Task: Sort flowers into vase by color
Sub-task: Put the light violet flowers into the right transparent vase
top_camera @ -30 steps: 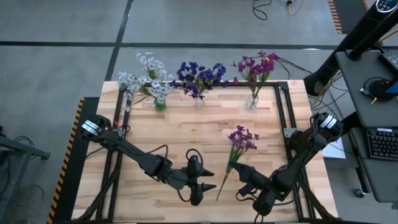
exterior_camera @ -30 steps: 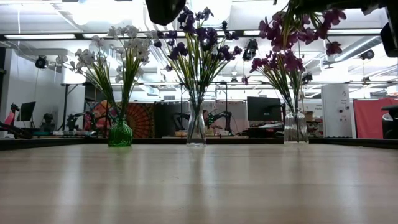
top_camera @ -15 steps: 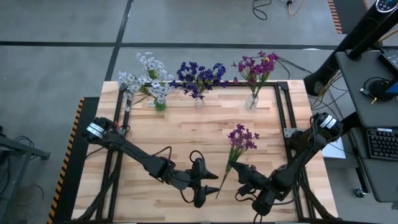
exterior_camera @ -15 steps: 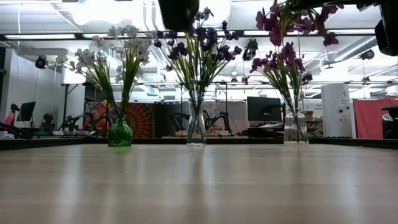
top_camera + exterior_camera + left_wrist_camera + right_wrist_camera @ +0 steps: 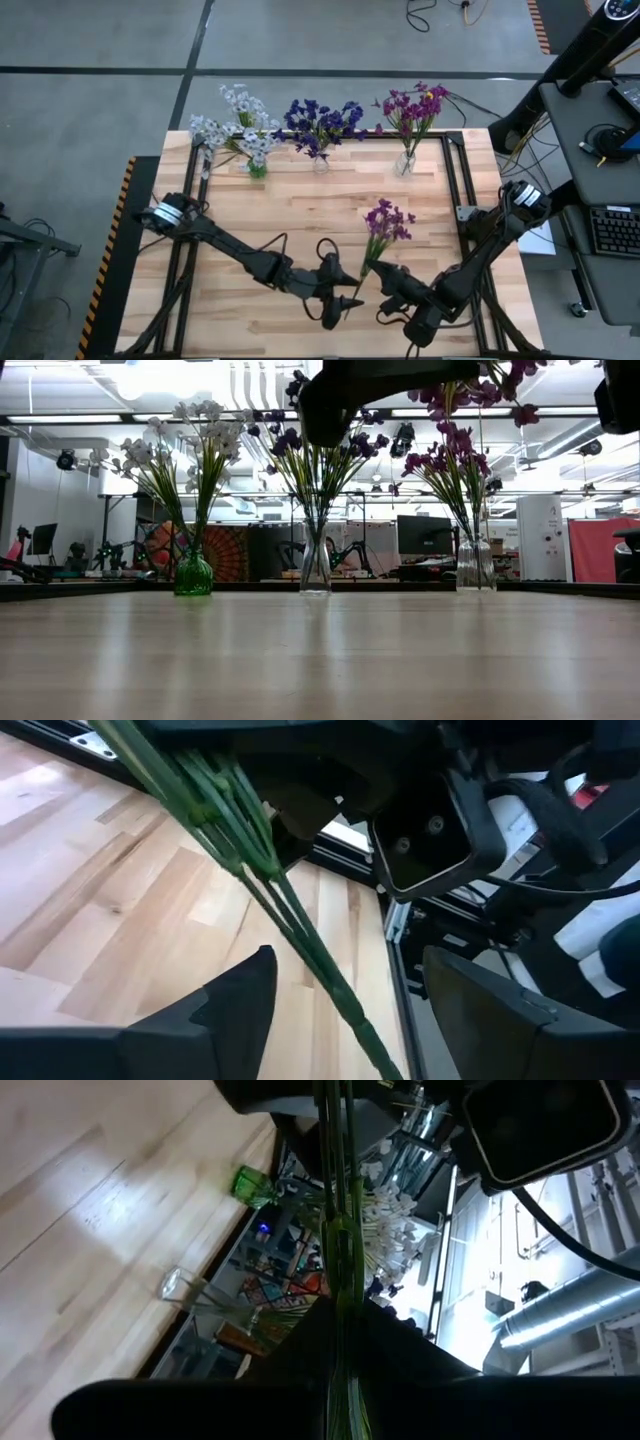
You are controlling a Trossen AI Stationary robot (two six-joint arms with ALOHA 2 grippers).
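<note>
My right gripper (image 5: 388, 292): clenched on the upper stems of a magenta-purple bunch (image 5: 386, 222), near the front of the table (image 5: 300, 215), right of centre
My left gripper (image 5: 347, 295): fingers (image 5: 235, 995) spread wide, one on each side of the same green stems (image 5: 300, 935), not touching them; it sits just beside my right gripper
Held bunch: lifted off the wood, stems slanting from my right gripper up toward the blossoms, which point at the back edge
White flowers (image 5: 235, 125): in the green vase (image 5: 193, 574), back left
Dark blue-violet flowers (image 5: 320, 122): in the clear middle vase (image 5: 315, 570)
Magenta flowers (image 5: 412, 108): in the clear vase (image 5: 474, 568), back right
Vases: in one row along the far edge, well apart from both grippers
</note>
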